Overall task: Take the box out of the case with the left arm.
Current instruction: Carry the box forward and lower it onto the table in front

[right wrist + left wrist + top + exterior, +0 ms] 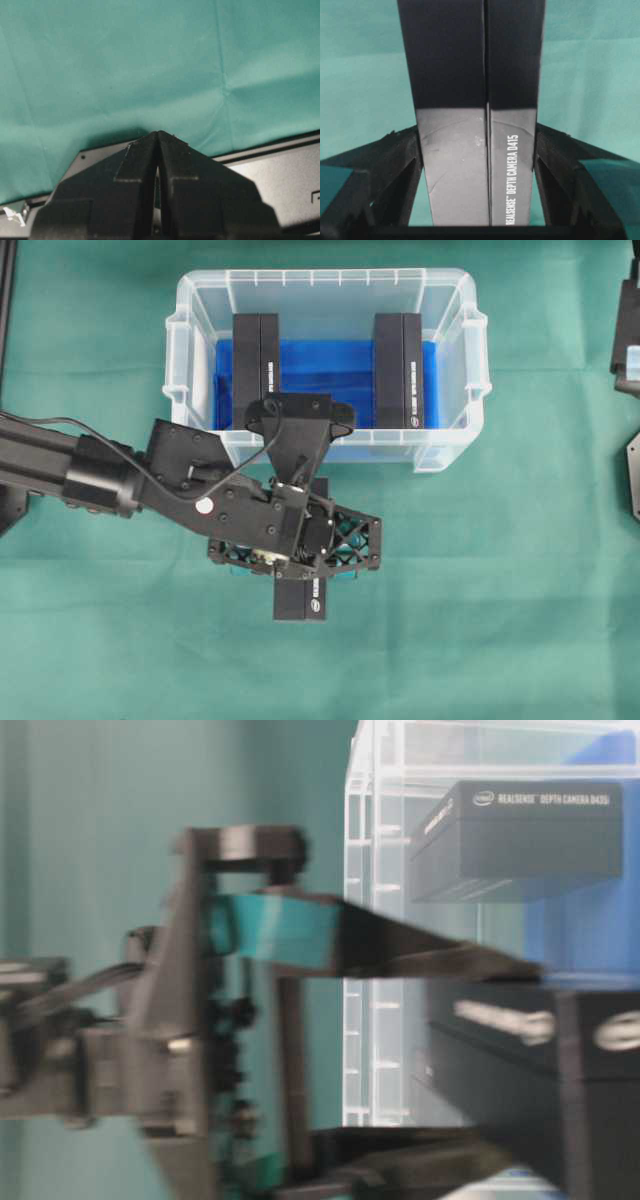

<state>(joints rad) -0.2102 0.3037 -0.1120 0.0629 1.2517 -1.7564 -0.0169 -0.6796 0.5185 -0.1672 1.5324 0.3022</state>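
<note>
Currently the left arm (110, 472) is seen reaching in from the left edge of the overhead view, wrist bent down over the green cloth (520, 590), in front of the case (325, 285). The left gripper (300, 555) is clamped on a black box (300, 598); the box is held by its long sides between the two fingers (380, 170), as the left wrist view shows. The held box is outside the case, just beside its near wall, over the cloth; contact with the cloth cannot be told.

Two more black boxes are left in the case, one on the left (255, 365), one on the right (398, 368), standing on the blue lining (330, 365), well apart.

Writing: "DEPTH CAMERA D415" is read on the held box in the wrist view, preceded by a partly cut word ending "SENSE". "REALSENSE DEPTH CAMERA D435" with a small logo is read on a box (520, 840) inside the case in the table-level view. That view is motion-blurred around the gripper.

The right gripper (157, 150) is seen with fingertips closed together, nothing between them, over the cloth at the table edge.
</note>
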